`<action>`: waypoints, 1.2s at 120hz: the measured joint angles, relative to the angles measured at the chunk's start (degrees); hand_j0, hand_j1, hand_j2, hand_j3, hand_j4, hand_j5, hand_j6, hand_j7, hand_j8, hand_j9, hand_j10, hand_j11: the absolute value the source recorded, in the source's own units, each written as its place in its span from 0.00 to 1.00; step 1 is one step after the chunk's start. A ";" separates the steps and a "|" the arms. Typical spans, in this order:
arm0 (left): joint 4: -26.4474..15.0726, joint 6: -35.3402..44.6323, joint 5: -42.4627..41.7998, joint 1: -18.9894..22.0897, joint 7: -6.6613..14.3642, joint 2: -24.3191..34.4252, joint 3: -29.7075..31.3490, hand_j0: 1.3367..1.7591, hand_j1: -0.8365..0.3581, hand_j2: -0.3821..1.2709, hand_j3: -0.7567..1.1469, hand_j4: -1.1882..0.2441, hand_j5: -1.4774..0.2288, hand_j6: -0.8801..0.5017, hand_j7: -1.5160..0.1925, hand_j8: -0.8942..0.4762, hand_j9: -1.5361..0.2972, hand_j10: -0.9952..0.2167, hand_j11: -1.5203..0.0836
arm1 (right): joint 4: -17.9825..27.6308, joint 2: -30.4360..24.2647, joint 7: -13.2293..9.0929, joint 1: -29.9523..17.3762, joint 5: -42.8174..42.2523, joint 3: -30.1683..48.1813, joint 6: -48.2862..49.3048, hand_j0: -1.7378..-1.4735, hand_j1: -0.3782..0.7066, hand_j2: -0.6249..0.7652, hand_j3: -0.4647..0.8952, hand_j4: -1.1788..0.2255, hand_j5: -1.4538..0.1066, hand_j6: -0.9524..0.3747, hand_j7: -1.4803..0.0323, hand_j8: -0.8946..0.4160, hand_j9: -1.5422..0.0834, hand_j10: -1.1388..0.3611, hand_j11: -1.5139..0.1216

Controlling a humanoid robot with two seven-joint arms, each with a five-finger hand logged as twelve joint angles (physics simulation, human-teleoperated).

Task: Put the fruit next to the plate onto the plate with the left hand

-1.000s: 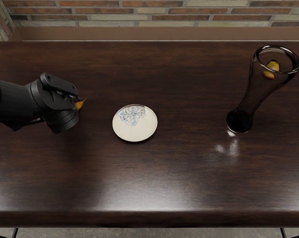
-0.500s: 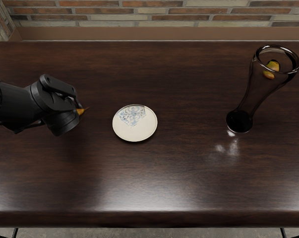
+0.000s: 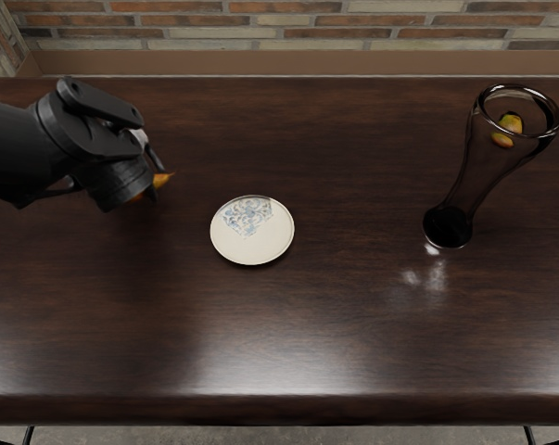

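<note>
**A:** What's the setting?

**B:** A brick wall [image 3: 260, 28] runs along the back. In front of it is a dark, glossy wooden surface [image 3: 279, 352]. At the far left the left hand [image 3: 107, 162] comes in on its black arm, over the back-left part of the surface.

**A:** And the fruit?

**B:** The fruit [image 3: 158, 181] is in that hand. Only a small orange tip pokes out on the side facing the plate; the rest is hidden, so I can't tell what kind of fruit it is.

**A:** How are the fingers set?

**B:** The fingers are curled tight around it, not spread, and they wrap nearly all of it. It looks held clear of the wood, though this angle doesn't show the gap.

**A:** How do you expect it to handle?

**B:** I'd judge it small and light, with a smooth skin that could slip. A rounded shape like that may also roll when it's let go. An enclosing hold around its widest part suits it, with enough pressure to keep it but not bruise it.

**A:** Where is the plate?

**B:** To the right of the hand and a little nearer the front sits the plate [image 3: 252, 229]. It is round and cream with a bluish pattern, it has nothing on it, and it is apart from the fruit. It's shallow, so a low, gentle release near its middle seems wise.

**A:** Anything further right?

**B:** A tall dark glass vase [image 3: 483, 176] stands well apart, with a yellow-orange piece [image 3: 506, 130] inside near its rim. The right arm doesn't show.
</note>
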 joint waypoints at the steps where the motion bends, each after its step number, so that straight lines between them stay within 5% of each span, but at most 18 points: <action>1: -0.14 0.00 0.05 -0.15 0.09 -0.05 -0.08 0.73 0.27 0.58 0.40 0.41 0.17 0.32 0.21 0.32 0.20 0.44 0.23 | 0.00 0.00 0.00 0.00 0.00 0.00 0.00 0.30 0.03 0.45 0.34 0.84 0.93 0.72 0.98 0.68 0.95 0.76 0.93; 34: -1.75 0.02 0.20 -3.25 1.85 -1.08 -6.35 0.74 0.37 0.50 0.40 0.29 0.17 0.27 0.20 0.27 0.20 0.40 0.23 | 0.01 0.00 0.00 0.00 0.00 0.00 0.00 0.30 0.03 0.45 0.34 0.84 0.93 0.72 0.98 0.68 0.95 0.76 0.93; 90: -2.30 0.05 1.68 -4.20 3.55 -1.08 -18.36 0.75 0.31 0.70 0.40 0.24 0.17 0.21 0.20 0.21 0.21 0.34 0.23 | 0.01 0.00 0.00 0.00 0.01 0.00 0.00 0.30 0.03 0.45 0.34 0.84 0.93 0.72 0.98 0.68 0.95 0.76 0.93; 110: -2.33 0.12 3.86 -5.03 3.49 -1.08 -18.90 0.76 0.63 0.45 0.40 0.52 0.51 0.41 0.54 0.42 0.52 0.56 0.58 | 0.00 0.00 0.00 0.00 0.01 0.00 0.00 0.30 0.03 0.45 0.34 0.84 0.93 0.72 0.98 0.68 0.95 0.76 0.93; 128: -4.30 -3.46 4.39 -6.62 3.51 -1.08 -19.61 0.76 0.80 0.34 0.40 0.67 0.69 0.52 0.71 0.53 0.67 0.69 0.76 | 0.01 0.00 0.00 0.00 0.00 0.00 0.00 0.30 0.03 0.45 0.34 0.84 0.93 0.72 0.98 0.68 0.95 0.76 0.93; 138: -6.32 -18.42 4.30 -6.38 3.62 9.76 -18.81 0.76 0.86 0.30 0.40 0.72 0.74 0.55 0.76 0.57 0.72 0.72 0.82 | 0.01 0.00 0.00 0.00 0.00 0.00 0.00 0.30 0.03 0.45 0.34 0.84 0.93 0.72 0.98 0.68 0.95 0.76 0.93; 144: -6.86 -27.19 4.46 -1.25 3.58 18.30 -17.80 0.76 0.88 0.29 0.40 0.74 0.76 0.57 0.79 0.58 0.74 0.74 0.84 | 0.00 0.00 0.00 0.00 0.00 0.00 0.00 0.30 0.03 0.45 0.34 0.84 0.93 0.72 0.98 0.68 0.95 0.76 0.93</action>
